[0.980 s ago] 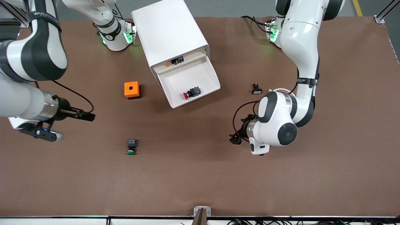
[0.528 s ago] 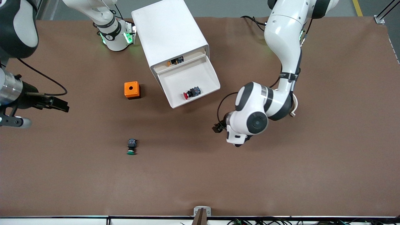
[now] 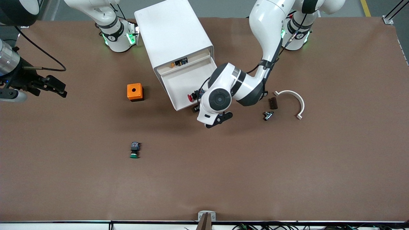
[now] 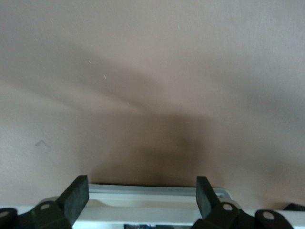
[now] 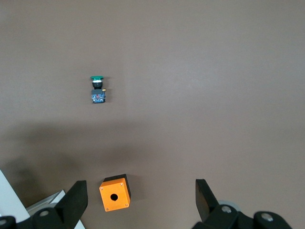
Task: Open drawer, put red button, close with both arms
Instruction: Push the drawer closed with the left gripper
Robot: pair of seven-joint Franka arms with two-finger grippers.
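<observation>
R gripper [image 3: 52, 85]: fingers apart, empty, up off the table's right-arm end, waiting.
Red button [image 3: 190, 96]: in the drawer [image 3: 179, 86], just under L wrist.
L gripper [image 4: 140, 198]: spread, empty, at drawer's front lip [image 4: 152, 192].
Risk: one-sided push could skew/jam the drawer or shift the cabinet [image 3: 172, 35].

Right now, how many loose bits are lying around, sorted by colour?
Red: 1, red button in the drawer
Green: 1, green button
Orange: 2, orange box, orange button in the drawer
White: 1, curved clip
Dark: 3, brown block, two small dark parts
Total: 8
</observation>
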